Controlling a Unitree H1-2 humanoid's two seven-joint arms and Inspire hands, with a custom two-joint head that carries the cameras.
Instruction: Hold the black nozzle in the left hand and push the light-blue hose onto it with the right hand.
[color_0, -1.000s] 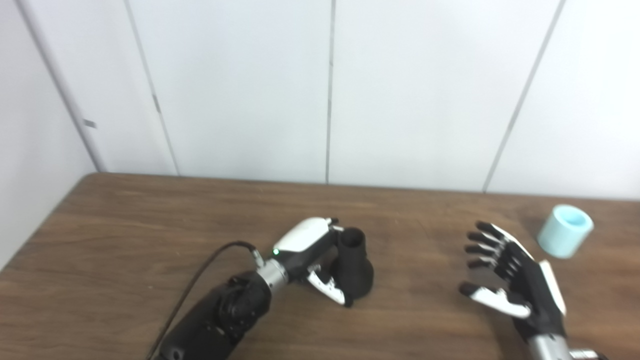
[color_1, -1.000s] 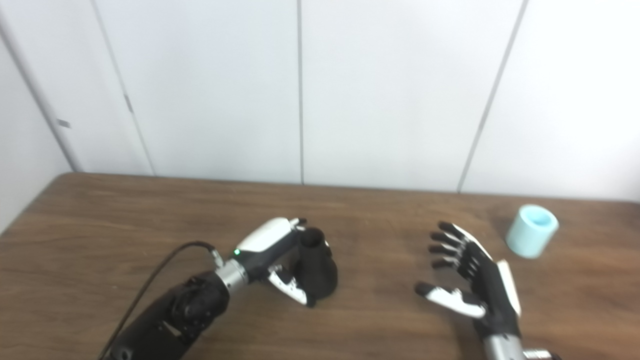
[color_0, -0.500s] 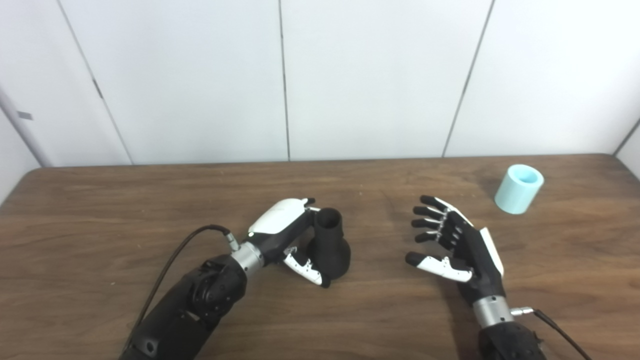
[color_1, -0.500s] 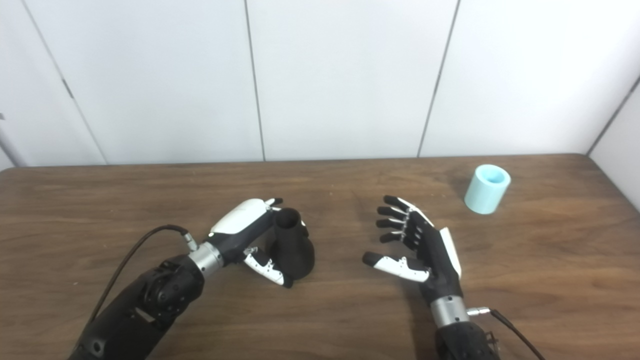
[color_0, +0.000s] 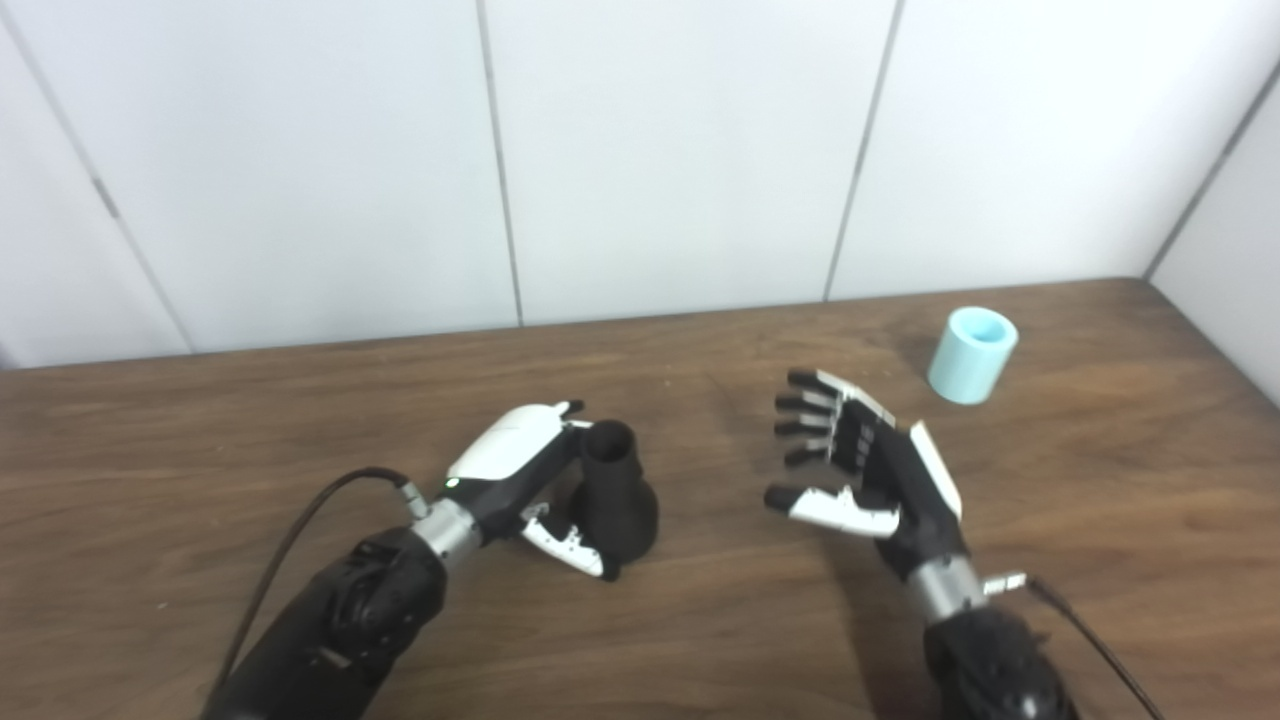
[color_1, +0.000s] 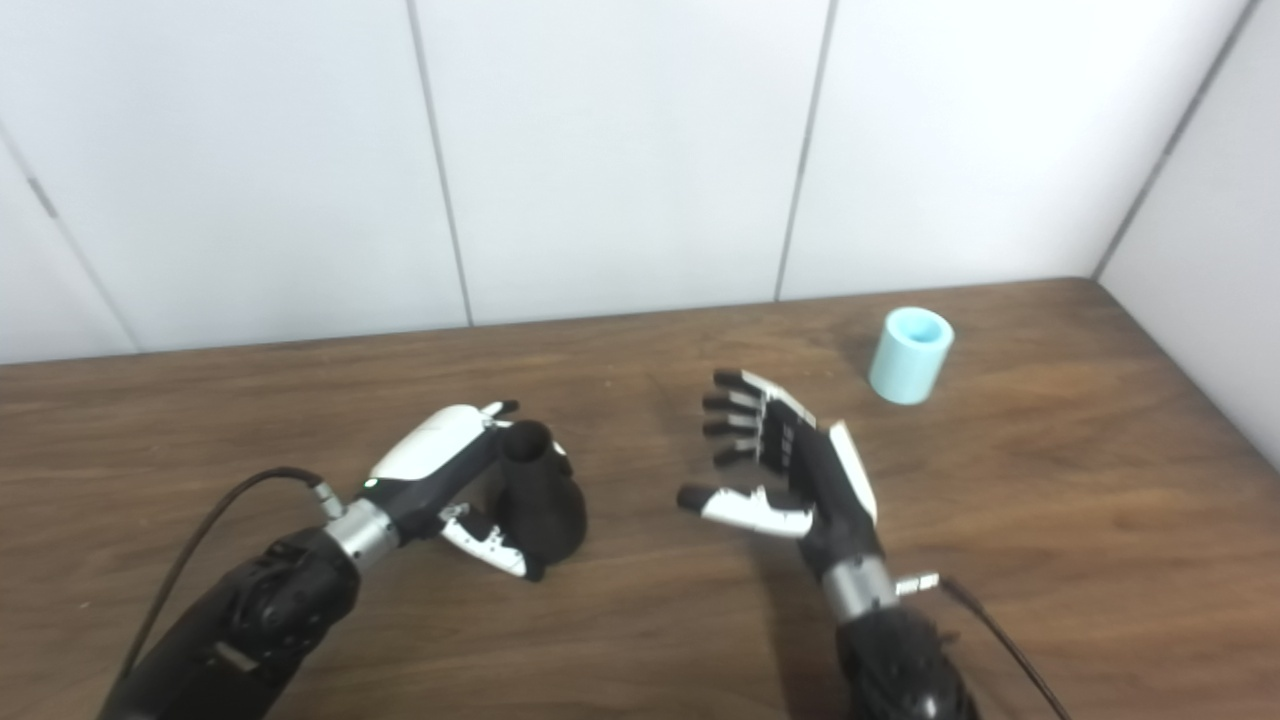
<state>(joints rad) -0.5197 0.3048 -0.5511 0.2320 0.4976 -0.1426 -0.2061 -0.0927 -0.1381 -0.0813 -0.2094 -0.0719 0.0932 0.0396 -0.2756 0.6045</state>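
The camera has swung right since a second ago, so the table's (color_0: 200, 420) right corner now shows; the things themselves have not moved. The left hand (color_0: 520, 470) still wraps the black nozzle (color_0: 615, 495), which stands upright on the table, mouth up. The right hand (color_0: 865, 470) hovers with fingers spread, holding nothing. The light-blue hose (color_1: 909, 356) stands well apart, far right near the wall. Both views show the same things.

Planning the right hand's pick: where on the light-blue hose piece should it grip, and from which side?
Grip the light-blue hose around its round side wall, coming from the near left, where the open right hand is. It stands upright with its open end up, and that end should stay clear.
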